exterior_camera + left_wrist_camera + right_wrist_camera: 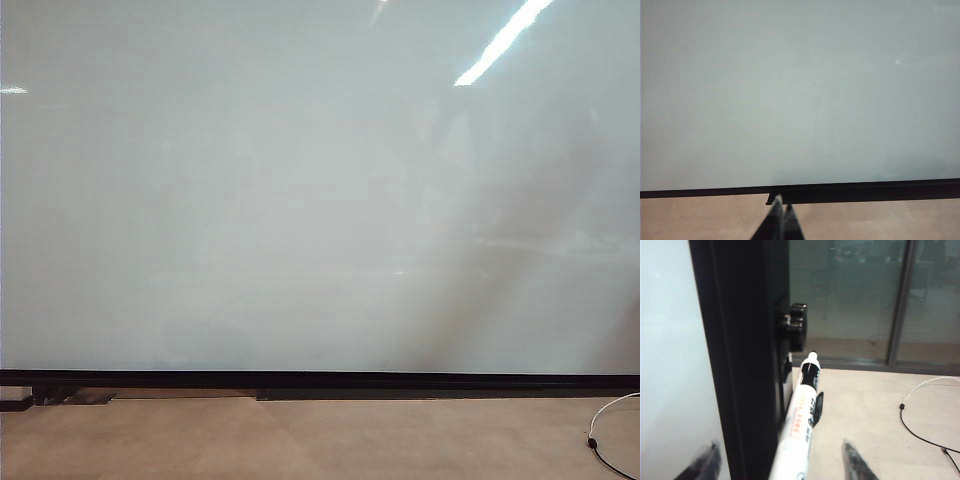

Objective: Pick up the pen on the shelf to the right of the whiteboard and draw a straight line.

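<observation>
**3 views of a whiteboard and a marker pen**

Exterior: the whiteboard (300, 200) fills the frame, unmarked.

Left wrist: the left gripper (780, 220) faces the board, fingertips together.

Right wrist: the right gripper (780, 462) spread wide around the pen (799, 432), gripping nothing, beside the board's black frame (740, 365).

The pen (801, 427) stands between the right gripper's (780, 460) spread fingers, the whiteboard's black frame (740, 365) crowding one side.

**Gripper states**

Left gripper (781, 207): fingertips together, pointing forward, seen only in its own wrist view. Right gripper (777, 460): jaws spread wide, one blurred fingertip (855, 460) each side. Neither arm shows in the exterior view.
</observation>
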Controlling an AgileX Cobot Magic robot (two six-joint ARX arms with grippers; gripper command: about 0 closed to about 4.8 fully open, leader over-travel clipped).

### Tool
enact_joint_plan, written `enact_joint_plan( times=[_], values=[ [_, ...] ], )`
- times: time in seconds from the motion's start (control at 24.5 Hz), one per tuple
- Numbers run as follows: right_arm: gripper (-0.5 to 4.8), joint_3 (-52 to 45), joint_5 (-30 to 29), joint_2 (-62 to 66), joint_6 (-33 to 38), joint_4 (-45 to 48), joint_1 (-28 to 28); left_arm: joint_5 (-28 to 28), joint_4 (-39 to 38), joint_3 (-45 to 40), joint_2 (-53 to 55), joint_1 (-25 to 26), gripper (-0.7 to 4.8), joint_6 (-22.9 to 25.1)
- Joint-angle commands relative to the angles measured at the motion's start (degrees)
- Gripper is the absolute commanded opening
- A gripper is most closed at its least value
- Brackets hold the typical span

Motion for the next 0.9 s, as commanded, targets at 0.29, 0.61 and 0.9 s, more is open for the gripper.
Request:
enact_joint_plan(
  times=[0.29, 0.61, 0.9],
  values=[
    [2.66, 1.5, 1.7, -0.1, -1.1, 0.5, 0.0, 0.1, 0.7, 0.2, 0.0, 0.0, -0.05, 0.0],
    [2.14, 1.5, 1.5, -0.1, -1.3, 0.1, 0.0, 0.1, 0.7, 0.2, 0.0, 0.0, -0.05, 0.0],
    [2.02, 1.5, 1.1, 1.6, -1.3, -0.6, 0.2, 0.1, 0.7, 0.2, 0.0, 0.0, -0.05, 0.0]
  ],
)
